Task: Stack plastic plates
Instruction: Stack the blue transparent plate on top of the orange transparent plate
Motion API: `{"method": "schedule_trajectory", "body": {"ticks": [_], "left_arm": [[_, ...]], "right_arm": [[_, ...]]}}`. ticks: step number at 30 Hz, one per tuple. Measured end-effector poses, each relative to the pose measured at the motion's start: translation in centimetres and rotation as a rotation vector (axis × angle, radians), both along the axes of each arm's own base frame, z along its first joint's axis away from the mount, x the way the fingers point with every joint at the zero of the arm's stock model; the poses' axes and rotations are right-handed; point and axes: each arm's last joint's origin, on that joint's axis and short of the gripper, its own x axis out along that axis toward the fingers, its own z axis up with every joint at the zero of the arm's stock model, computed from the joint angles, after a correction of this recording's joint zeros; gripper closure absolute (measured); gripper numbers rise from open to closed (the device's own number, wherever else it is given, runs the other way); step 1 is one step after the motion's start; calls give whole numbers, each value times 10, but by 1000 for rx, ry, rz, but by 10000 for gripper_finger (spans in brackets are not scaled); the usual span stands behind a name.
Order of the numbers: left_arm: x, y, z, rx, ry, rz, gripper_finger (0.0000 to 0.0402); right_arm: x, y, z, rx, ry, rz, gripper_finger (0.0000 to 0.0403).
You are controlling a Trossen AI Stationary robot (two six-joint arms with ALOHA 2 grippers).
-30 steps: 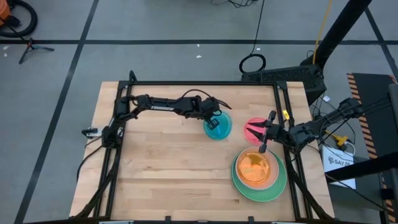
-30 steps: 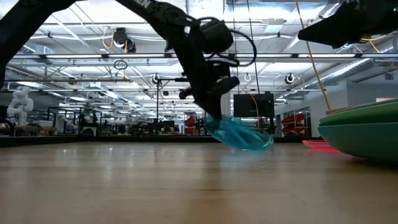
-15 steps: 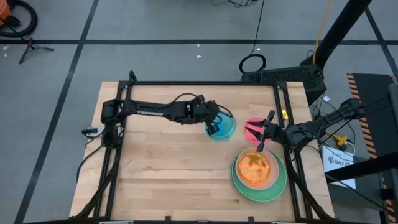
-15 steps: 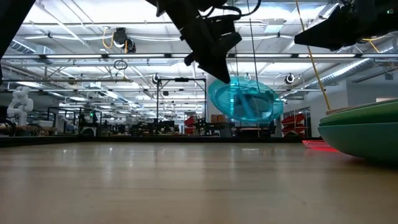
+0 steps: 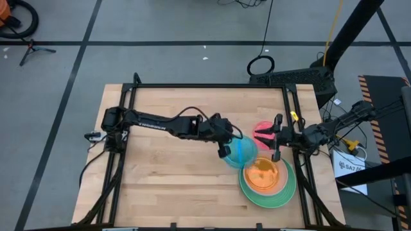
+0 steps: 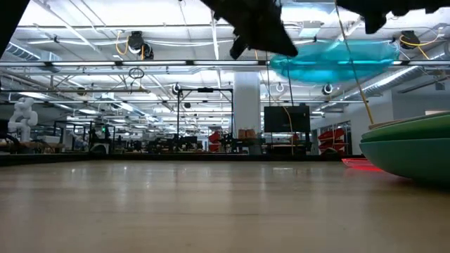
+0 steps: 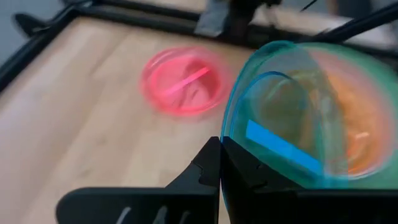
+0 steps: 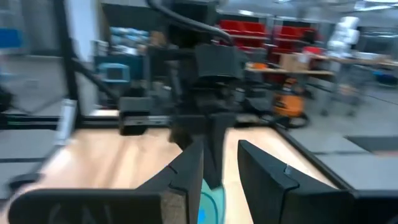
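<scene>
Plates were the business here, and most sat already gathered at the table's right front: a large green plate [image 5: 288, 190] at the bottom, paler plates above it whose colours I could not sort, and a small translucent orange plate [image 5: 262, 172] on top. A red plate [image 5: 262, 133] lay alone on the wood just behind that stack. The left gripper [image 5: 225, 151] was pressed together on the rim of a small translucent blue plate [image 5: 241, 151], pinching one edge so that the rest of the disc stuck out free toward the stack. In the low view the blue plate [image 6: 334, 60] hung well clear of the tabletop, roughly level and higher than the green plate's rim [image 6: 411, 126], which I judged was the reason for the height: it had to pass over the pile's edge before being set down. From the left wrist view the blue plate [image 7: 292, 112] partly overlapped the orange one, so I took it to be nearly over the target but not yet released. The right gripper [image 5: 277, 138] hovered near the red plate beside the stack, fingers [image 8: 264, 168] parted with nothing between them, placed, as I read it, to take the red plate next.
</scene>
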Motion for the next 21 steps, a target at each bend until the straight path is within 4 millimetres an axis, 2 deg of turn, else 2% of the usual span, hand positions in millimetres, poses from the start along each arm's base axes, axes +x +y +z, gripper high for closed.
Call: {"method": "schedule_trajectory", "body": {"ticks": [6, 11, 21], "left_arm": [[8, -24, 1, -62, -99, -52, 396], [19, -39, -8, -93, -175, -66, 396], [35, -41, -35, -136, -208, -31, 396]], "right_arm": [[-1, 4, 11, -3, -31, 136, 310], [-1, 4, 13, -26, -47, 139, 310], [-3, 5, 18, -49, -86, 190, 310]]}}
